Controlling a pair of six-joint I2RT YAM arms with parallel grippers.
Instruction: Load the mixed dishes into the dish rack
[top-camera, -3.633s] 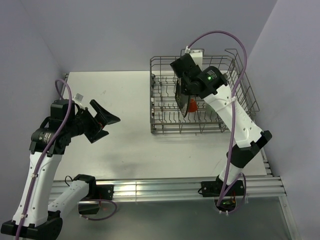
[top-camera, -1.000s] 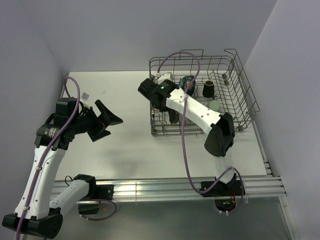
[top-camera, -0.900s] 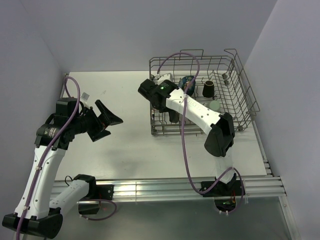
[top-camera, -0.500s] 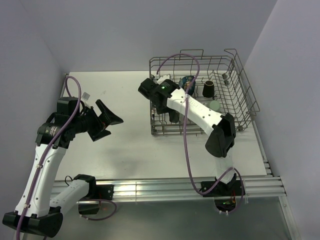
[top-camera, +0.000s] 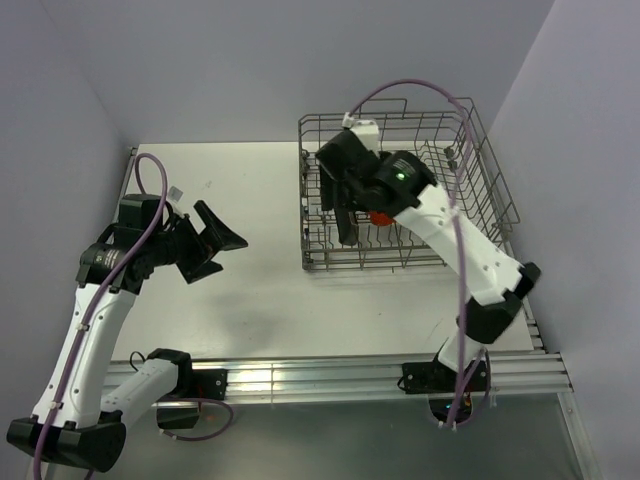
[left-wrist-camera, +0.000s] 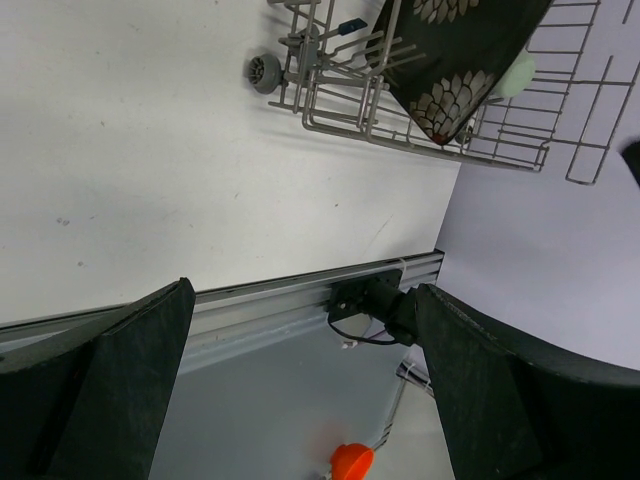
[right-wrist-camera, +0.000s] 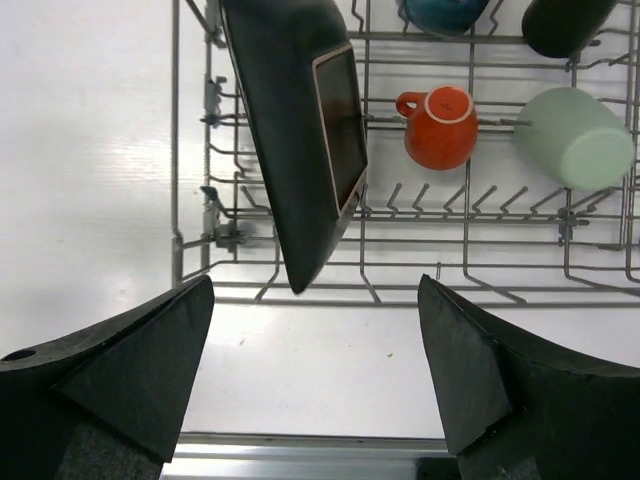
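White table (top-camera: 260, 290), dish rack (top-camera: 325, 258) far right.
Right gripper (right-wrist-camera: 315, 283) spread wide over the racked dark square plate (right-wrist-camera: 295, 140); left gripper (top-camera: 214, 252) spread, empty.

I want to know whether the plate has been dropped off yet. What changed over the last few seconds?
The right gripper opened, let go of the square plate and drew back from it. The plate now stands on edge, tilted, in the dish rack. The left gripper stayed open over the table. The orange cup and green cup stayed put in the rack.
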